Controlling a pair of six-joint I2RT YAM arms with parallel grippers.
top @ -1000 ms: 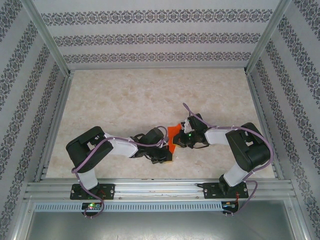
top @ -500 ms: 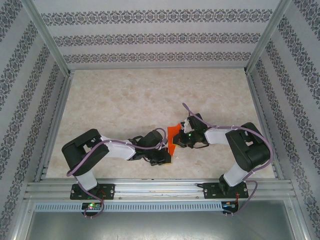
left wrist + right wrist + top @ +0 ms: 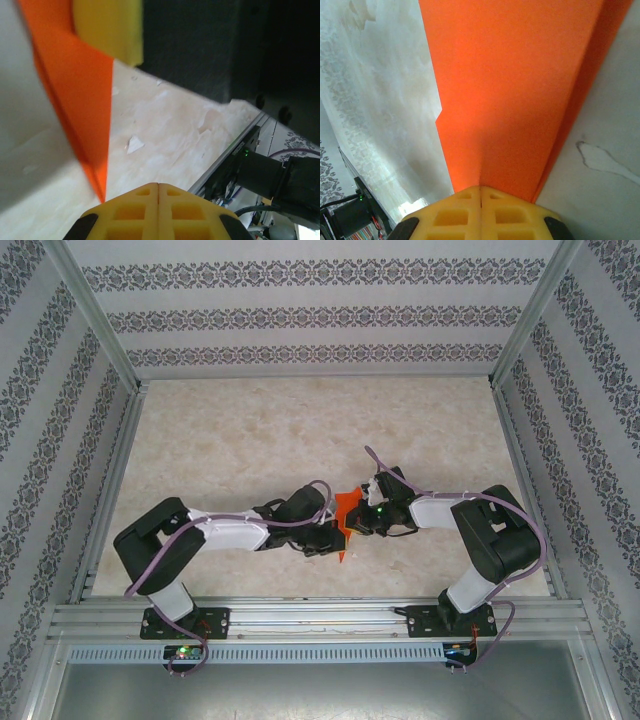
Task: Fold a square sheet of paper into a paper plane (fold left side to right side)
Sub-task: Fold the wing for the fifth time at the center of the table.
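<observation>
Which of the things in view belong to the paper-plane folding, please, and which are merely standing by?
Job: creased bright orange-red paper sheet; right arm's yellow fingers, shut on it; left arm's yellow fingers, shut near its tip.
Bystanders: beige marbled tabletop; aluminium frame rail; patterned wall panels.

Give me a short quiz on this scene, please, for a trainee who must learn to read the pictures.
1. True or false: the left hand is open.
2. The paper is: A) blue, B) orange, C) green.
3. Which hand clamps the paper?
Key: 1 false, it is shut. 2 B. 3 the right hand.
</observation>
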